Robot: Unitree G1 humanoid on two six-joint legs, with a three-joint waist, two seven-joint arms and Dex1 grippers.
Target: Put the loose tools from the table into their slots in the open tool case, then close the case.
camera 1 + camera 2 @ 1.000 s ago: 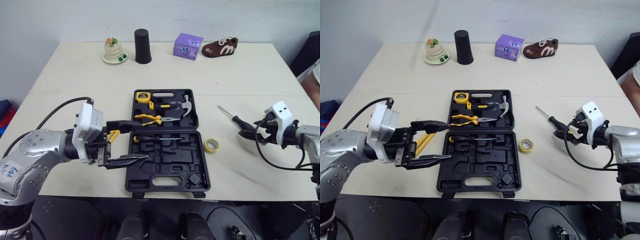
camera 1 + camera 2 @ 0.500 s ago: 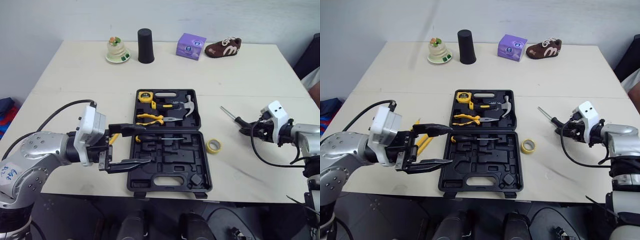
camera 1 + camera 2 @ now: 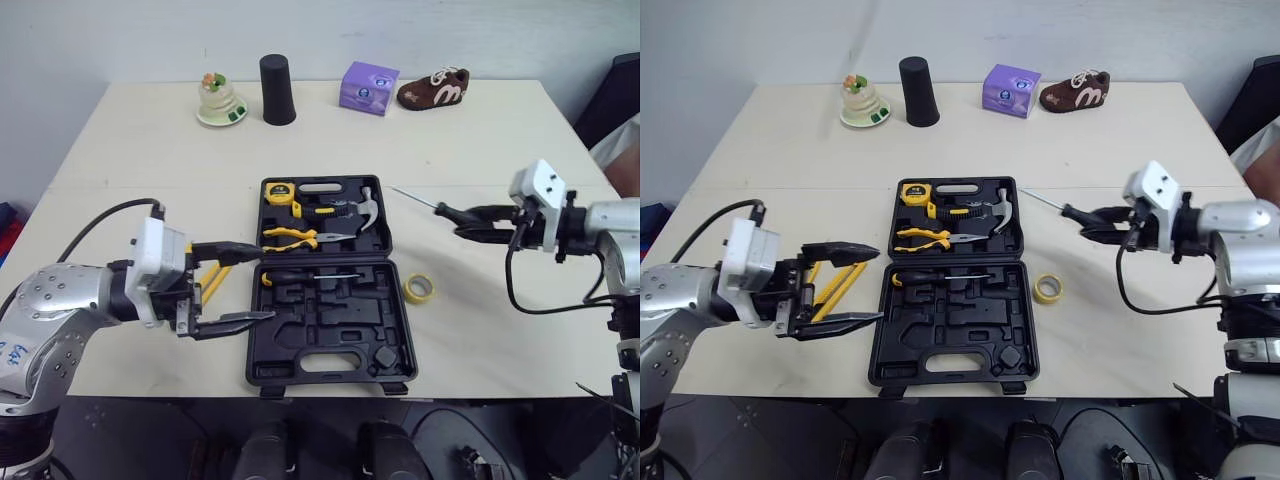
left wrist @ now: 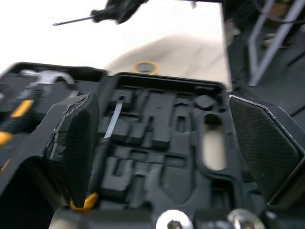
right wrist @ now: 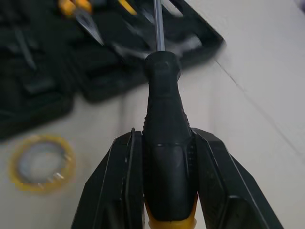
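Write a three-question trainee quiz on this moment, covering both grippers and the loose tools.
1. True or false: the right gripper is shut on the screwdriver.
2. Relative to the tool case, the yellow tape roll lies: A) inside it, B) on the table to its right, C) on the table to its left.
3. Fill in: the left gripper has its fingers ____.
Key: 1 true; 2 B; 3 open.

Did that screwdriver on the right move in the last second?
Yes. Held in the right gripper, the screwdriver has swung toward the tool case; its tip now nearly reaches the case's right edge.
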